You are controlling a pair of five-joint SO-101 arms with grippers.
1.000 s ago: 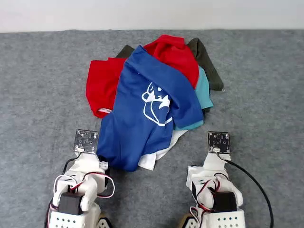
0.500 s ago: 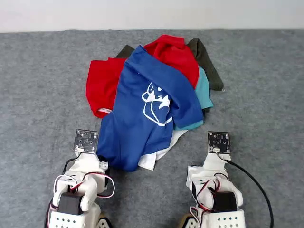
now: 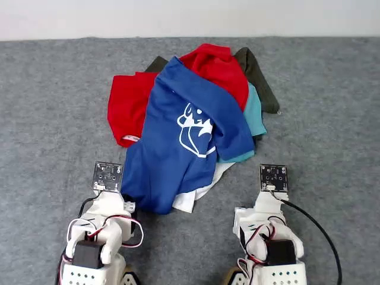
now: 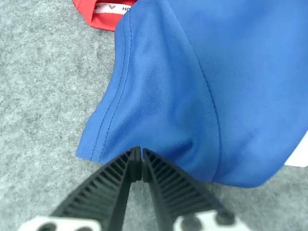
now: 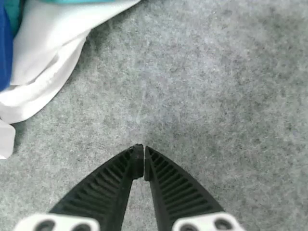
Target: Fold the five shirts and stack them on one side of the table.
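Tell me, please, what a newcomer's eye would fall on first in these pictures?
A blue shirt with a white print lies atop a crumpled heap mid-table, with a red shirt and others peeking out beneath. At the near edge, the left arm has its jaws shut at the blue hem, and the right arm has its jaws shut over the bare grey table.

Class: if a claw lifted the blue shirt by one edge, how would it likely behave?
Probably floppy: the blue shirt lies in soft folds and creases. Likely light, being thin cloth. It may drag along the white shirt, which it overlaps.
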